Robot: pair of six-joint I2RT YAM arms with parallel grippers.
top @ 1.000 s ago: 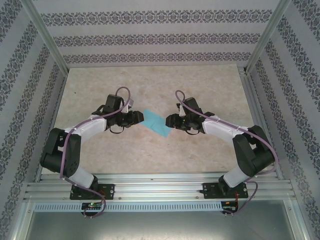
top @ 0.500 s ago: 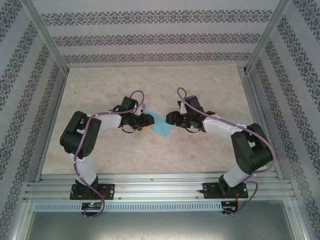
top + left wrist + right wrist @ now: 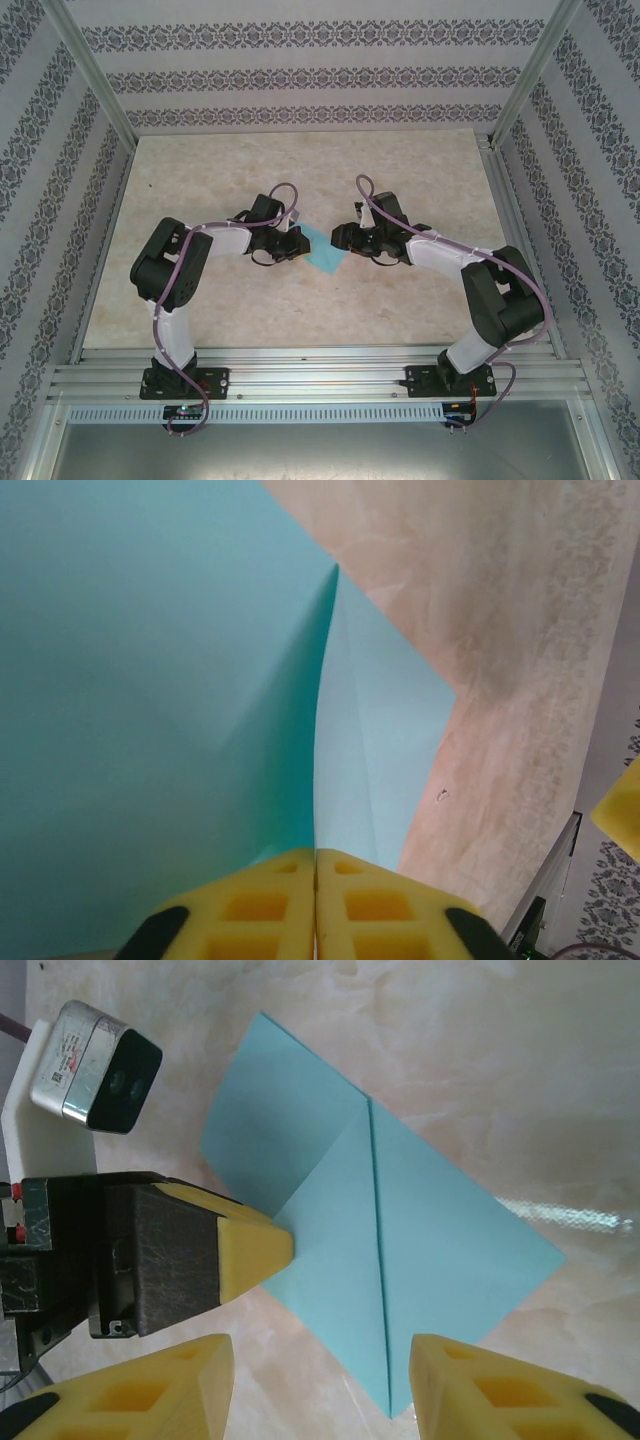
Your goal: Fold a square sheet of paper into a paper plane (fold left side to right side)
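Got the left claw (image 3: 316, 858) pinched shut on a raised fold at the edge of the blue paper sheet (image 3: 430, 1220), yellow pads (image 3: 285, 875) pressed tight together, paper coming straight out from between them and one flap lifted off the table (image 3: 300, 170) on that claw's side. Seeing the right claw (image 3: 320, 1352) with fingers spread apart and gripping nothing, hovering just over the nearest edge of the sheet, the crease heading away from the gap between its tips. Looks like the sheet sits right between the two claws, lying flat on the right claw's side.
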